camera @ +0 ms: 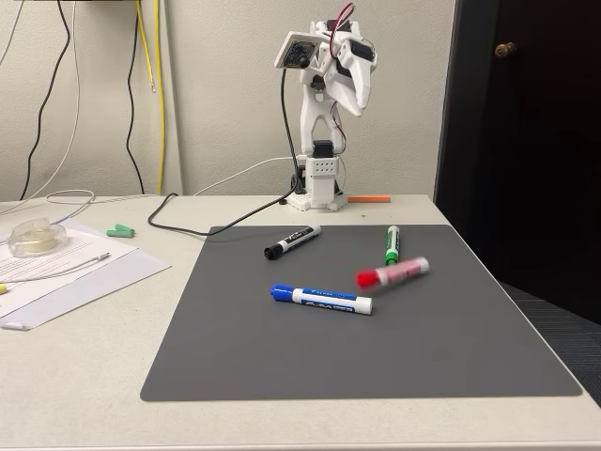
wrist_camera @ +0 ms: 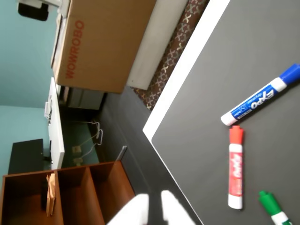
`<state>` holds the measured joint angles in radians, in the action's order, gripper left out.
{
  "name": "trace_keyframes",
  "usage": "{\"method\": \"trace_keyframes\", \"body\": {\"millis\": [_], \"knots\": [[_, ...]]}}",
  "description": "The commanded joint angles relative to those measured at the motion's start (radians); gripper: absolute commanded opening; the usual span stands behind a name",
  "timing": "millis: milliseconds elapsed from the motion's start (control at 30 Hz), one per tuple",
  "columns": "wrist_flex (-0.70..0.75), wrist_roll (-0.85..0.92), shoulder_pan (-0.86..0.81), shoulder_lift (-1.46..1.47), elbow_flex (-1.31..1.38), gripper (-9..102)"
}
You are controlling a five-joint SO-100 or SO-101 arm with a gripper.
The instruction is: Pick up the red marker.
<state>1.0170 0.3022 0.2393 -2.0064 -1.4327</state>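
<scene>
The red-capped white dry-erase marker point(camera: 392, 273) lies flat on the dark grey mat point(camera: 394, 348) on the bench, at 3 o'clock from the blue-capped marker point(camera: 321, 299). The white end effector point(wrist_camera: 154, 200) is held aloft, fingertips slightly apart, empty.

Red-capped red marker point(wrist_camera: 236, 167), grey mat point(camera: 376, 338), seemingly red-labelled white barrel

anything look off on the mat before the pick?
The red marker is smeared with blur in the fixed view, though the blue marker, green marker and black marker look sharp. In the wrist view it looks sharp. No spills or damage.
</scene>
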Motion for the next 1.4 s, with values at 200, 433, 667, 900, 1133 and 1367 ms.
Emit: {"method": "trace_keyframes", "body": {"millis": [200,433,667,900,1133,1367], "knots": [[-0.009,0.19,0.026,0.08,0.017,3],[0.107,0.453,0.156,0.354,0.026,3],[0.112,0.5,0.196,0.469,0.034,3],[0.38,0.512,0.213,0.772,0.459,0],[0.669,0.532,0.215,1.097,1.017,0],[0.73,0.52,0.222,1.261,1.25,3]]}}
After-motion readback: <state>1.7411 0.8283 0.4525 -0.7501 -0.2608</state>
